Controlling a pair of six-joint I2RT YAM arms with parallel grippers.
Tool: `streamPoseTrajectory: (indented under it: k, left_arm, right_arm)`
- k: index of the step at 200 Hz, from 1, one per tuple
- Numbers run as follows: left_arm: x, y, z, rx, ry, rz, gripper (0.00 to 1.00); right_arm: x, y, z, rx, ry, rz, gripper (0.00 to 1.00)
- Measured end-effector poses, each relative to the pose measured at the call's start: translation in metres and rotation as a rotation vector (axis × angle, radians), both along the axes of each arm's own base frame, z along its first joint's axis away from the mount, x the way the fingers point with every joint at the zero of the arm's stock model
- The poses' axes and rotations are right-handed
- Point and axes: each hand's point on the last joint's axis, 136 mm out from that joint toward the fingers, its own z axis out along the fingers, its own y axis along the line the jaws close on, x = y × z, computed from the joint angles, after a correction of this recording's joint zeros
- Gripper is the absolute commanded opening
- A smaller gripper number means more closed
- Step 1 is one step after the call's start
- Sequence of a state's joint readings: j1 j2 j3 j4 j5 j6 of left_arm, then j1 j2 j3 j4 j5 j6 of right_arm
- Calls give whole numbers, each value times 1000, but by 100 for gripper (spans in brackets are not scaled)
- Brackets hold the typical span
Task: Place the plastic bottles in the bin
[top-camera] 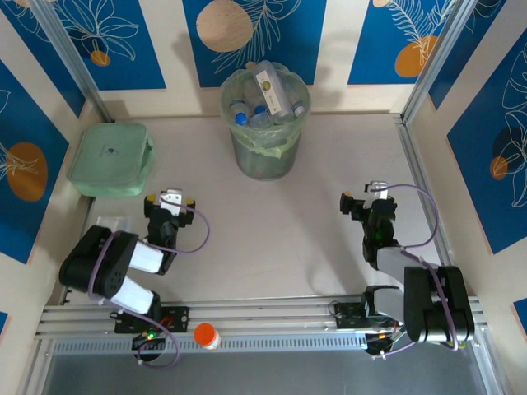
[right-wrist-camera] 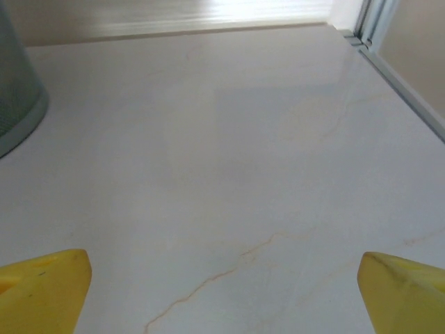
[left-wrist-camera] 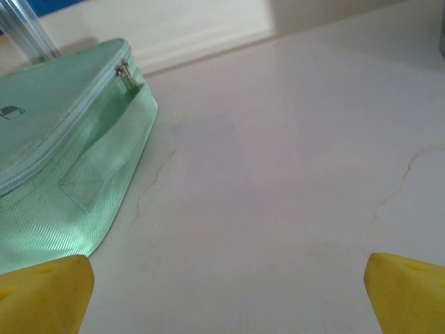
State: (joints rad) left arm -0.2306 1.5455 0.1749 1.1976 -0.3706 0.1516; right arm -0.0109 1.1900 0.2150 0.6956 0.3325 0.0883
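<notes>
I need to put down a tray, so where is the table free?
The table is bare between left gripper and right gripper, up to the bin. Tight at far left, by the box.

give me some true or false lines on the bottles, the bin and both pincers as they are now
1. The clear plastic bottles with blue caps lie inside the round translucent grey-green bin. True.
2. The left pincer is shut on a bottle. False: its jaws stand open and hold nothing.
3. The flat mint-green zipped case lies to the left of the bin. True.
4. The right pincer hangs over the bin's mouth. False: it is apart from the bin, nearer and to the right, open over the pale table.
5. The orange-capped white jar is in the bin. False: it sits far from it, at the near edge.
</notes>
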Motion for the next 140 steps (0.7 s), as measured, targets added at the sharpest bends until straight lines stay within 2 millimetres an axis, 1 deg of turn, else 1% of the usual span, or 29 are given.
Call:
streamPoseTrajectory:
  k: [10, 18, 39, 47, 53, 62, 71, 86, 94, 114, 140]
  left_arm:
    - [1, 1, -5, -6, 6, -1, 99]
    - [3, 2, -6, -9, 1, -1, 99]
    - [8, 1, -6, -21, 1, -4, 99]
    - [14, 0, -2, -27, -4, -10, 99]
    - [20, -1, 1, -36, -5, -18, 99]
    - [27, -1, 6, -46, -10, -26, 99]
    - [33, 0, 10, -60, -11, -33, 99]
    - [41, 3, 13, -89, 3, -45, 99]
    - [45, 5, 13, -104, 17, -54, 99]
    - [47, 10, 8, -133, 47, -59, 99]
    - [44, 6, -3, -155, 93, -80, 99]
  right_arm:
    - [4, -3, -4, 19, 20, -11, 99]
    - [9, -4, -4, 35, 26, -12, 99]
    - [24, -5, 9, 82, -3, -3, 99]
    - [29, -4, 13, 102, -34, 7, 99]
    - [32, -2, 13, 107, -49, 11, 99]
    - [36, 0, 6, 116, -50, 21, 99]
    - [38, 6, -7, 120, -23, 40, 99]
    - [38, 21, -25, 123, 16, 99, 99]
    - [36, 29, -29, 127, 36, 144, 99]
    - [42, 46, -23, 129, 38, 248, 99]
    - [58, 47, -5, 124, -4, 254, 99]
